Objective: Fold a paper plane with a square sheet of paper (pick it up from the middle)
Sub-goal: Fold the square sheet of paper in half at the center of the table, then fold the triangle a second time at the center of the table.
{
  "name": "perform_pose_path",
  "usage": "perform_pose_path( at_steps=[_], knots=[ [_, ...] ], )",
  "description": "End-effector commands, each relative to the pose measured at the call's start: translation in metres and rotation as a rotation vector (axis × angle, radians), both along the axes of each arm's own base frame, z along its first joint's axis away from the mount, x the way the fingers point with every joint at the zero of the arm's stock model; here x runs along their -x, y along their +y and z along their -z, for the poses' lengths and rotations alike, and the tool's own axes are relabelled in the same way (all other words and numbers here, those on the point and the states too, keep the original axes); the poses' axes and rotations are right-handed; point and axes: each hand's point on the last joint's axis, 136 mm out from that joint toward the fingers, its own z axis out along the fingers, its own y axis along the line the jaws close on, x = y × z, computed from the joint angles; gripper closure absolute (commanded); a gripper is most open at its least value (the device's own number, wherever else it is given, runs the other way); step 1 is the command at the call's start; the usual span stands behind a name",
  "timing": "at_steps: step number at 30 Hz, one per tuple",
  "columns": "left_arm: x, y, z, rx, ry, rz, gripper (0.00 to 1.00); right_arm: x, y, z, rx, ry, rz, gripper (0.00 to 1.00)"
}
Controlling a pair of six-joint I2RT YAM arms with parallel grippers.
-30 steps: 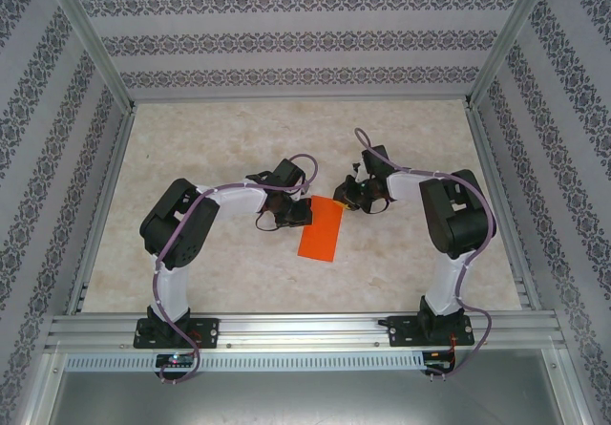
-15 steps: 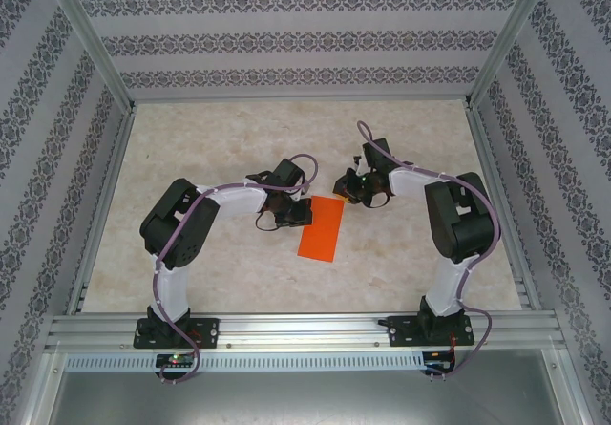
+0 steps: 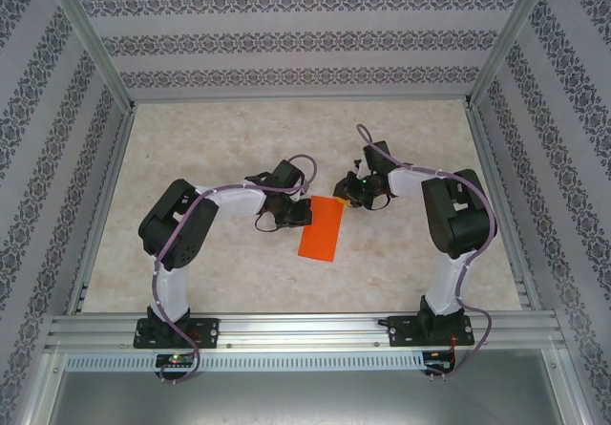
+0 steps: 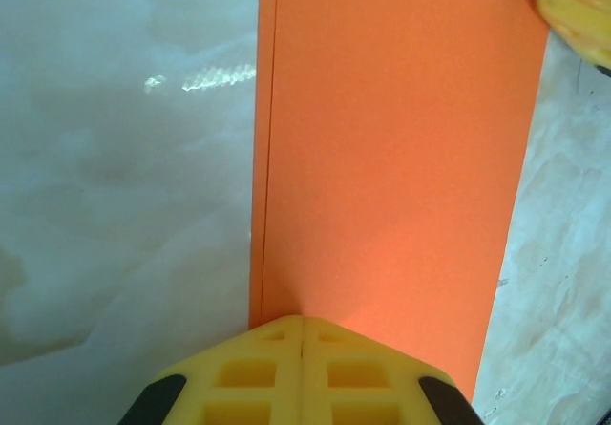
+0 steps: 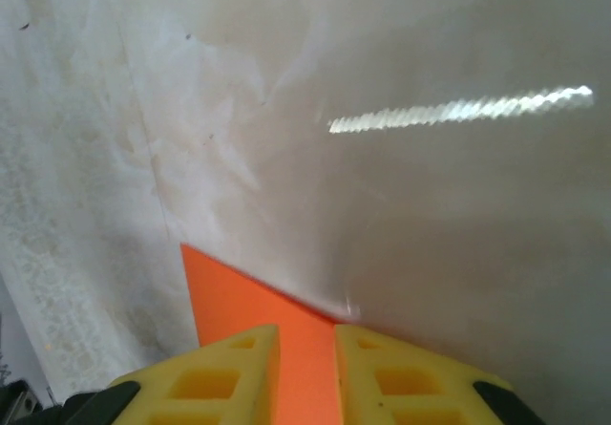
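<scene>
— Where's the orange sheet point(image 3: 322, 229)?
— Flat on the table point(image 3: 239, 138), doubled over, between the arms.
— And the pincers?
— The left pincer point(image 4: 303, 334) is closed, its tips on one edge, probably pinning it. The right pincer point(image 5: 305, 358) is slightly parted astride a corner, likely for folding.

- Tabletop point(image 3: 239, 272): pale beige, marbled, glossy; bright light streak point(image 5: 458, 110) reflected on it.
- Walls point(image 3: 286, 43): white w/ dark floral bands, at back, L & R sides.
- Alu post point(image 3: 91, 43) at back-left corner.
- Alu rail point(image 3: 305, 329) across near edge; grey panel point(image 3: 305, 396) just below it.
</scene>
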Motion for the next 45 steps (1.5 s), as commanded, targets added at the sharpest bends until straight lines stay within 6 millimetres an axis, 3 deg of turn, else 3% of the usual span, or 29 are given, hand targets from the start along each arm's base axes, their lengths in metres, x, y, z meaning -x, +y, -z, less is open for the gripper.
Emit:
perform_pose_path(
  at_steps=[1,6,9,11,14,20,30,36,45],
  knots=[
    [0.032,0.021,0.022,-0.098,0.096,-0.025,1.0,-0.003,0.0,-0.051,0.023,-0.124,-0.029,0.75],
    [0.025,0.014,-0.005,-0.043,0.039,-0.032,0.97,0.025,-0.033,-0.068,0.174,-0.174,0.044,0.72],
    [0.023,0.015,-0.015,-0.033,0.013,-0.036,0.95,0.047,-0.053,-0.076,0.229,-0.206,0.109,0.64],
    [0.024,0.017,-0.017,-0.033,0.009,-0.042,0.93,0.061,-0.056,-0.077,0.217,-0.22,0.13,0.58],
    [0.027,0.019,-0.022,-0.02,-0.004,-0.044,0.91,0.075,-0.048,-0.075,0.191,-0.228,0.113,0.53],
    [0.028,0.028,-0.022,-0.042,-0.03,-0.064,0.87,0.092,-0.033,-0.053,0.229,-0.181,0.054,0.51],
    [0.024,0.028,-0.024,-0.036,-0.033,-0.088,0.85,0.104,-0.015,-0.037,0.225,-0.166,0.025,0.5],
    [0.023,0.027,-0.025,-0.005,-0.015,-0.108,0.81,0.112,0.0,-0.033,0.194,-0.164,-0.007,0.53],
    [0.026,0.033,-0.028,0.044,0.024,-0.135,0.67,0.12,0.035,-0.016,0.155,-0.102,-0.105,0.6]
  ],
)
